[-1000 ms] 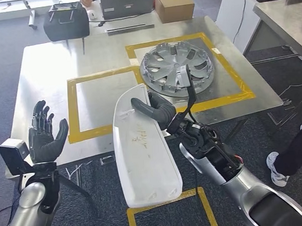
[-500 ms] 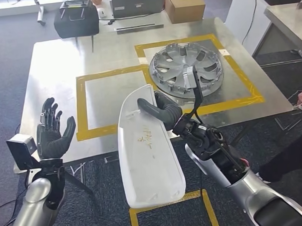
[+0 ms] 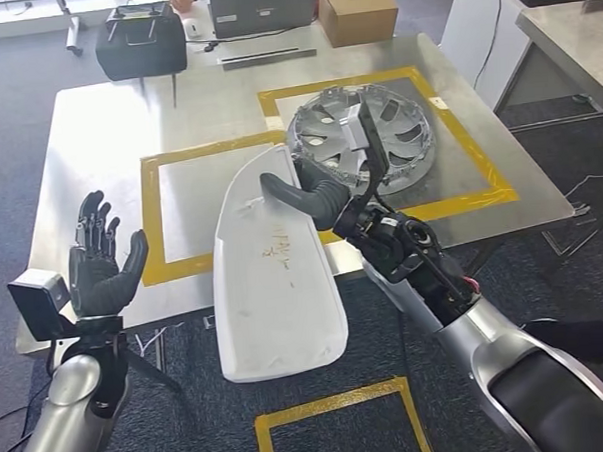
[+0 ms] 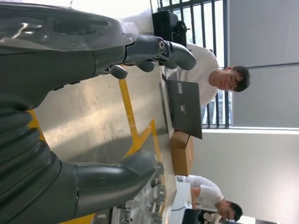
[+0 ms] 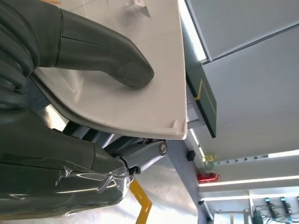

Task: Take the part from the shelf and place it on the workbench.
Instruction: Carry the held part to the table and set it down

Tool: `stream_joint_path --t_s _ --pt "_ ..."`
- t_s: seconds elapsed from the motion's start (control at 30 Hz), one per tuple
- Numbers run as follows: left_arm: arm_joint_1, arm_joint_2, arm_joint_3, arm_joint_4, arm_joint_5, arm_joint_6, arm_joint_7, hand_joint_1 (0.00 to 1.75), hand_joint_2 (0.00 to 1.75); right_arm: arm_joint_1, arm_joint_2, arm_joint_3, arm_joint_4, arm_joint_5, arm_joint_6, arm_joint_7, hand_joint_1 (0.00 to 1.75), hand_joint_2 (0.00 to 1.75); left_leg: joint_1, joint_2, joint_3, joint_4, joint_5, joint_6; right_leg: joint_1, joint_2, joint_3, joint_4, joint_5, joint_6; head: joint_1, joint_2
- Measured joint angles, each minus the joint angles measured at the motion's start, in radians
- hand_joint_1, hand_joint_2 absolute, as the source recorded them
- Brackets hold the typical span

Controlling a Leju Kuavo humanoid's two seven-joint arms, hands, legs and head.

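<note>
My right hand (image 3: 320,200) grips a large white curved plastic part (image 3: 274,277) by its far end, thumb on top, fingers underneath. The part hangs tilted over the workbench's (image 3: 90,135) near edge, its far tip above the left yellow-taped square (image 3: 199,195). The right wrist view shows the thumb (image 5: 105,51) pressed on the white part (image 5: 141,107) with the fingers (image 5: 141,151) below it. My left hand (image 3: 100,265) is raised at the bench's near left corner, fingers spread, holding nothing. In the left wrist view, its thumb (image 4: 116,175) and fingers (image 4: 162,49) stand apart.
A silver wheel cover (image 3: 363,133) lies in the right taped square, just behind my right hand. A black case (image 3: 139,41), a laptop (image 3: 262,7) and a cardboard box (image 3: 357,8) sit at the far edge. Two people (image 4: 211,74) sit behind the bench. Yellow tape (image 3: 332,400) marks the carpet.
My right hand has carried the white part forward and up toward the bench; its far end now overlaps the tabletop. The view has shifted slightly. My left hand stays raised and spread.
</note>
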Motion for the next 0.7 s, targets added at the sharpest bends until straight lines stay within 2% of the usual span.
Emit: stream_joint_path --t_s 0.33,0.7 --pt "-0.011 -0.006 -0.014 0.003 -0.003 -0.003 0.002 0.0 1.75 -0.09 0.031 0.015 0.168 0.046 0.03 -0.033 1.75 1.75 0.0 0.0 0.0 0.0 0.0 0.0 0.0 0.0 0.0 0.0 0.0 0.0 -0.004 0.0" --pt "-0.045 -0.02 -0.028 0.019 -0.001 -0.024 -0.002 0.0 1.75 -0.255 0.099 0.035 0.436 0.09 0.08 -0.092 1.75 1.75 0.0 0.0 0.0 0.0 0.0 0.0 0.0 0.0 0.0 0.0 0.0 0.0 -0.008 0.0"
